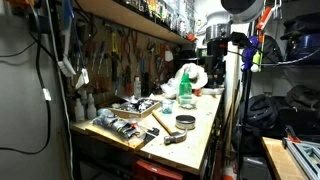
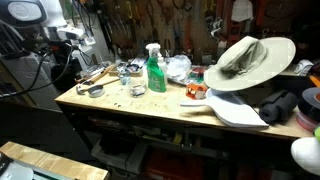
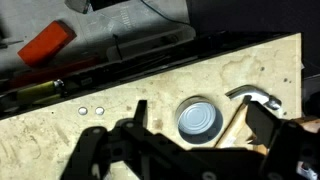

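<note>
My gripper (image 3: 200,128) is open and empty, and hangs high above the end of a wooden workbench (image 3: 120,130). In the wrist view a round metal tin (image 3: 198,120) lies straight below, between the two black fingers. A hammer (image 3: 250,100) with a wooden handle lies just beside the tin. In both exterior views the gripper (image 1: 214,46) (image 2: 73,40) is well above the bench, touching nothing. The tin (image 1: 186,122) (image 2: 96,90) and the hammer (image 1: 165,120) (image 2: 95,73) show there too.
A green spray bottle (image 2: 155,70) stands mid-bench. A wide-brimmed hat (image 2: 250,58) and a white dustpan (image 2: 235,110) lie further along. An orange-handled tool (image 3: 48,42) and tool trays (image 1: 135,106) sit at the back. Tools hang on the wall (image 2: 170,25).
</note>
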Controlling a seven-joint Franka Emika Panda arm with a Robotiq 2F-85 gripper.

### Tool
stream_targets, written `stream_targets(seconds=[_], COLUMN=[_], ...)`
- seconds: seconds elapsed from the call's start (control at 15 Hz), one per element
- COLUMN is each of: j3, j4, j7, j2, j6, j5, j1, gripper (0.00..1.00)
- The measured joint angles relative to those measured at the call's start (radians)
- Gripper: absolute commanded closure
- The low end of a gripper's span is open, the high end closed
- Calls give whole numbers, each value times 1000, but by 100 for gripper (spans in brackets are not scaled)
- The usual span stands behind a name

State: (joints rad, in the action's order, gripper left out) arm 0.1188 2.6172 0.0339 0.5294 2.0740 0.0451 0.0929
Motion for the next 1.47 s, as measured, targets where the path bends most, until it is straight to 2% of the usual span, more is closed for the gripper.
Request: stream_targets(seconds=[0.6,0.73,1.0,1.2,1.47], j3=[1,23,115,205,361], j4=[0,3,18,45,69], j7=[-1,-24,-104,-229,-434], j2=[-2,-13,-49,-55,-64], j6=[3,2,3,41,117], j5=[-2,-3,-10,-12,12], j1=[7,26,99,154,207], gripper=[0,0,0,0,0])
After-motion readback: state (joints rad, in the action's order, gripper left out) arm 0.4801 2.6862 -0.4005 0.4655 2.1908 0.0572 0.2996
